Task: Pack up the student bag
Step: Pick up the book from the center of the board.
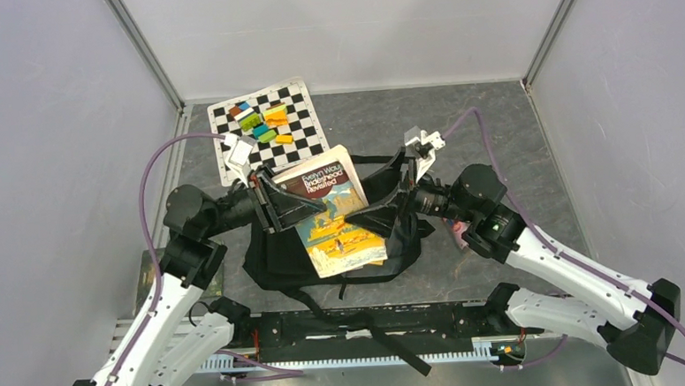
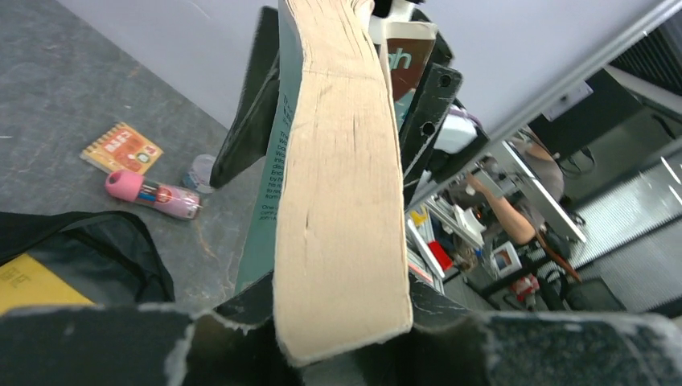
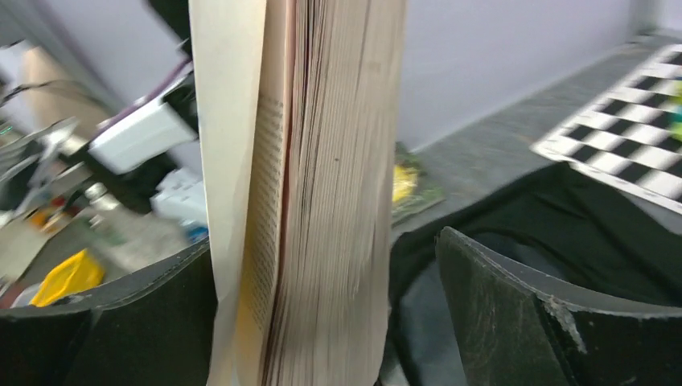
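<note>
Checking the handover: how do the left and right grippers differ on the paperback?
The left gripper clamps the paperback, both fingers pressing it; the right gripper stands open, one finger clear of the pages. The left gripper takes its left edge, the right gripper its right. Both straddle it above the student bag.

A robotics lab test cell: plain panel walls [image 1: 348, 25], a checkerboard calibration mat [image 1: 305, 133], and a metal mounting rail [image 1: 293, 326].

Checkered mat [image 1: 308, 135], coloured blocks [image 1: 249, 121] on it, pink tube [image 2: 153, 194], orange booklet [image 2: 121, 148]
</note>
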Controlling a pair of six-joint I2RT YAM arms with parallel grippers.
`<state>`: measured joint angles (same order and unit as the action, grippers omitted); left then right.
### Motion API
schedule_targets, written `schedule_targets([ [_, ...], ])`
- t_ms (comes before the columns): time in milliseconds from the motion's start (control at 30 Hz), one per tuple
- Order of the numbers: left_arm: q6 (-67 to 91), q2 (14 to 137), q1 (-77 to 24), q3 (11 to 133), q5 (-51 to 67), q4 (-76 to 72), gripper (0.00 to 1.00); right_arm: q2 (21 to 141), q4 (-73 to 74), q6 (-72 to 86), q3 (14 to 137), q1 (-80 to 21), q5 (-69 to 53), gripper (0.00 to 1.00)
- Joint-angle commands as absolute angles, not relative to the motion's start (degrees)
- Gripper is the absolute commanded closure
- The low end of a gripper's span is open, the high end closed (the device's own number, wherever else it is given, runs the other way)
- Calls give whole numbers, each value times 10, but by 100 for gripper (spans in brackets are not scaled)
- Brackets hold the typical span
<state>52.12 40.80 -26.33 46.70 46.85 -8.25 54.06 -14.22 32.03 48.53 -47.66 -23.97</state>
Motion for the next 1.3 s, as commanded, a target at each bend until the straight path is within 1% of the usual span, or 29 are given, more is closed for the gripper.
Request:
schedule_targets([
  [0, 509, 403, -264, 526, 539, -159, 98, 561, -301, 398, 478, -476, -410, 2],
  [200, 527, 417, -264, 543, 575, -195, 98, 631, -349, 439, 519, -483, -471, 2],
  [300, 521, 420, -264, 548, 577, -195, 98, 649, -418, 479, 521, -494, -498, 2],
  [333, 518, 422, -264, 548, 576, -193, 98, 651, -447, 493, 519, -497, -506, 5],
  [400, 490, 423, -264, 554, 565, -162, 98, 649, -494, 522, 515, -501, -515, 14],
  [467, 451, 418, -263, 566, 544, -120, 98, 640, -510, 534, 508, -501, -519, 25],
  [600, 399, 414, -264, 591, 500, -67, 98, 611, -447, 497, 497, -501, -519, 42],
  [767, 383, 420, -263, 598, 472, -56, 98, 583, -291, 405, 494, -501, -498, 49],
  [833, 371, 422, -263, 601, 465, -40, 98, 576, -256, 382, 491, -501, -488, 54],
  [933, 352, 423, -263, 607, 459, -12, 98, 570, -218, 360, 490, -501, -468, 65],
  [1033, 331, 423, -263, 613, 452, 24, 98, 571, -180, 336, 499, -501, -447, 71],
  [1133, 285, 422, -263, 630, 418, 94, 98, 573, -127, 306, 512, -501, -414, 81],
  [1233, 231, 425, -263, 653, 342, 178, 98, 566, -28, 269, 534, -501, -315, 100],
  [1267, 217, 424, -263, 655, 319, 200, 98, 564, -4, 262, 539, -502, -279, 100],
])
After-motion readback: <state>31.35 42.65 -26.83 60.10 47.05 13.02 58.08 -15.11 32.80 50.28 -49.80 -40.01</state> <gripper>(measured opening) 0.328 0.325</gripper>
